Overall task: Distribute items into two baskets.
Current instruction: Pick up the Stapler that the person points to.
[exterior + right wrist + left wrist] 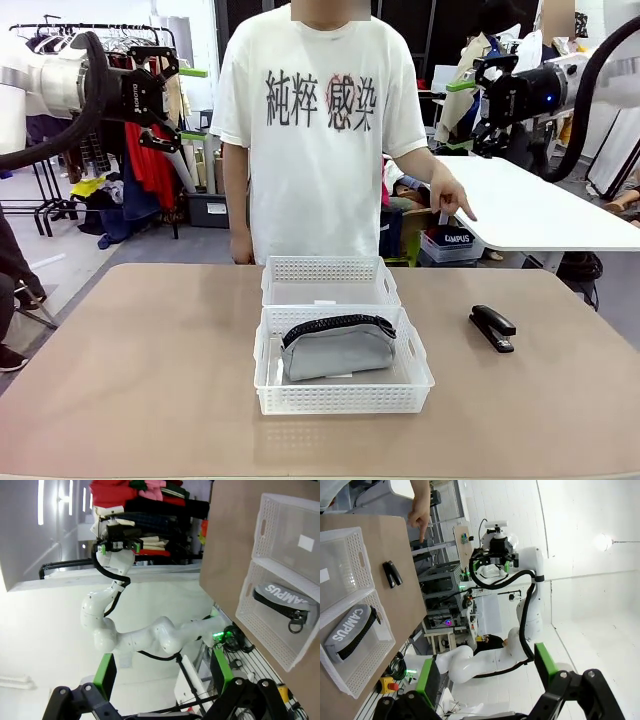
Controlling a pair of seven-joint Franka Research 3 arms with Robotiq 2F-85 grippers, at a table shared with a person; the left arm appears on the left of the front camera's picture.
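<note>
Open on all sides around the stapler (492,328) on bare table (150,360), well apart from the nearer basket (345,402), crowded inside by the pouch (338,350); free inside the farther basket (330,268) touching behind, person's hand (452,200) beyond the far edge.

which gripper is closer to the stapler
Right. The right gripper hangs high on the stapler's side of the table; the left gripper hangs high on the opposite side.

My left arm (40,85) and right arm (585,75) were white, each trailing a thick black cable (100,95). The left gripper (192,103) and right gripper (460,115) were black with green pads. The person wore a white short-sleeved T-shirt (320,180) printed with dark characters.
</note>
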